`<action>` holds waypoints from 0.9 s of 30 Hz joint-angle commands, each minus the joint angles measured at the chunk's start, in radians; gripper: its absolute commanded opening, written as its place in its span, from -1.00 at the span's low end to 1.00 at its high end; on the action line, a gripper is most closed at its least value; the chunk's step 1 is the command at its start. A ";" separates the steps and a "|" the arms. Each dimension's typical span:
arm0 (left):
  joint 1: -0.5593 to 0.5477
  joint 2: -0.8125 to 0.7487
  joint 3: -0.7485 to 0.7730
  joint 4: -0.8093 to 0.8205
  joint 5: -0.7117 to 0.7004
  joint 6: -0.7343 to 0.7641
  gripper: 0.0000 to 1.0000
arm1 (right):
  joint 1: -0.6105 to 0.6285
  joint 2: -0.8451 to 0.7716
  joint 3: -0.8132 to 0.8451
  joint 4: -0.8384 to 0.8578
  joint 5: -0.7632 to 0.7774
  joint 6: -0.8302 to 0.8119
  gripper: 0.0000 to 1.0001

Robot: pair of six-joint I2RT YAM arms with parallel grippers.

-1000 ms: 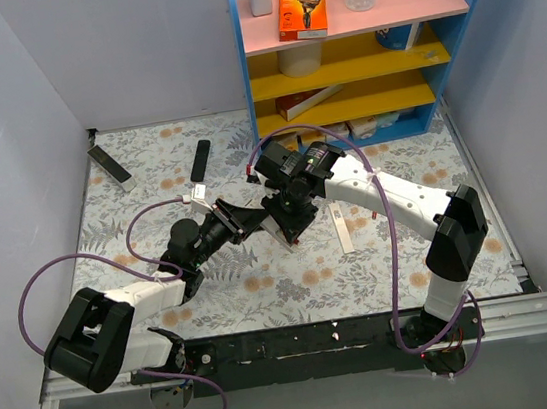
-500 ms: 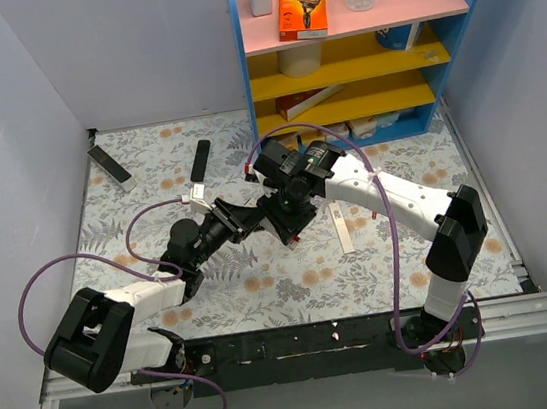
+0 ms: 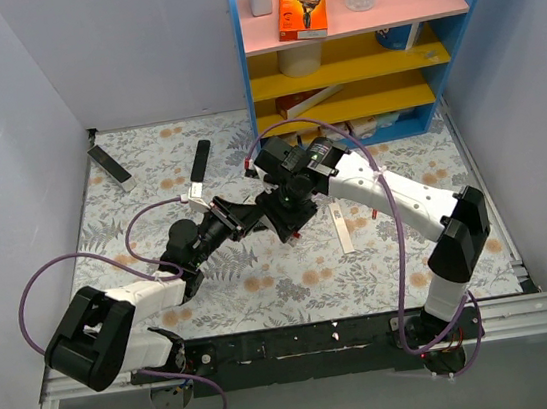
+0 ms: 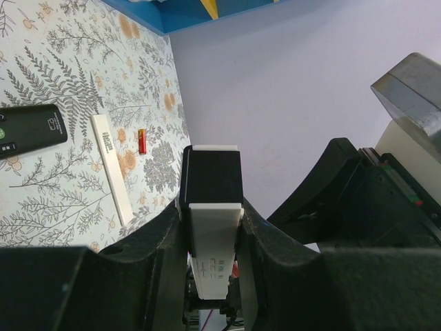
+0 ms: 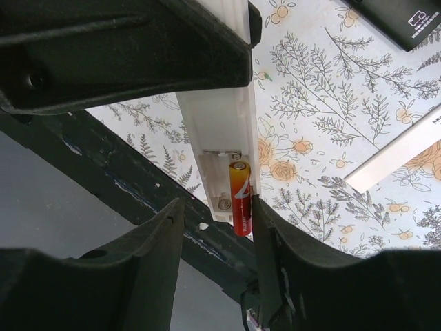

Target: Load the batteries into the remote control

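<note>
My left gripper (image 4: 212, 207) is shut on the slim white remote control (image 4: 215, 238) and holds it off the table. In the right wrist view the remote's open battery bay (image 5: 222, 172) faces the camera. One red battery (image 5: 241, 200) lies in the bay's right slot, its lower end sticking out past the remote's end. My right gripper (image 5: 217, 203) is open, its jaws on either side of that end, and the right finger (image 5: 275, 262) is next to the battery. The other red battery (image 4: 142, 141) lies on the table beside the white back cover (image 4: 110, 169). In the top view both grippers (image 3: 245, 216) (image 3: 291, 220) meet mid-table.
A black remote (image 4: 27, 131) lies near the back cover (image 3: 342, 226). Two more black remotes (image 3: 201, 160) (image 3: 110, 167) lie at the far left. A blue shelf unit (image 3: 247, 97) with boxes and bottles stands at the back right. Pale grey walls close in both sides.
My right gripper has shifted slightly up and left over the remote's end, now covering most of the remote in the top view. The left arm has barely moved.
</note>
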 commanded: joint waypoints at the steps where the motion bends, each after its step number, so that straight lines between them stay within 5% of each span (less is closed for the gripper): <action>1: -0.006 0.000 -0.003 0.078 0.050 -0.037 -1.00 | -0.002 -0.055 0.040 0.009 0.036 -0.013 0.03; 17: 0.004 -0.037 0.024 -0.043 0.047 0.015 -1.00 | -0.002 -0.180 -0.015 0.092 -0.012 -0.126 0.06; 27: 0.020 -0.078 0.058 -0.096 0.123 0.037 -1.00 | -0.002 -0.481 -0.344 0.317 -0.116 -0.677 0.06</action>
